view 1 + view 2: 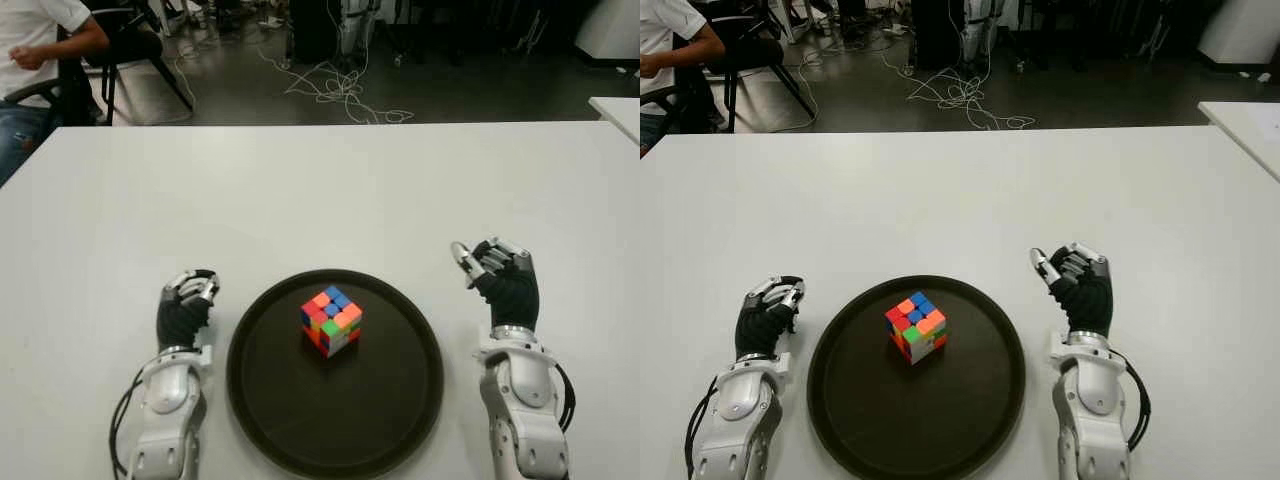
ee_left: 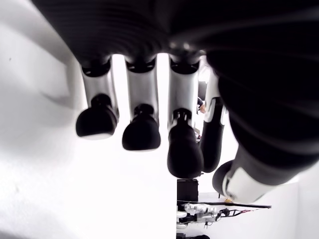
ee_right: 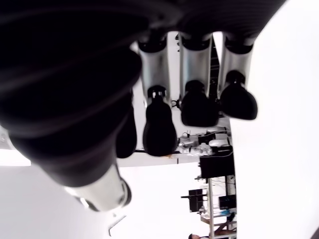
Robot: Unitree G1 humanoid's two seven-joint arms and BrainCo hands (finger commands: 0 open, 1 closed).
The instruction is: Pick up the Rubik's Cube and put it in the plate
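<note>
The Rubik's Cube sits inside the round dark plate, a little behind the plate's middle, with nothing touching it. My left hand shows just left of the plate over the white table. My right hand shows to the plate's right, a bit farther back. In the left wrist view the fingers hang loosely with nothing between them. The right wrist view shows the same relaxed fingers, holding nothing.
A person sits on a chair beyond the table's far left corner. Cables lie on the floor behind the table. The corner of another white table shows at the far right.
</note>
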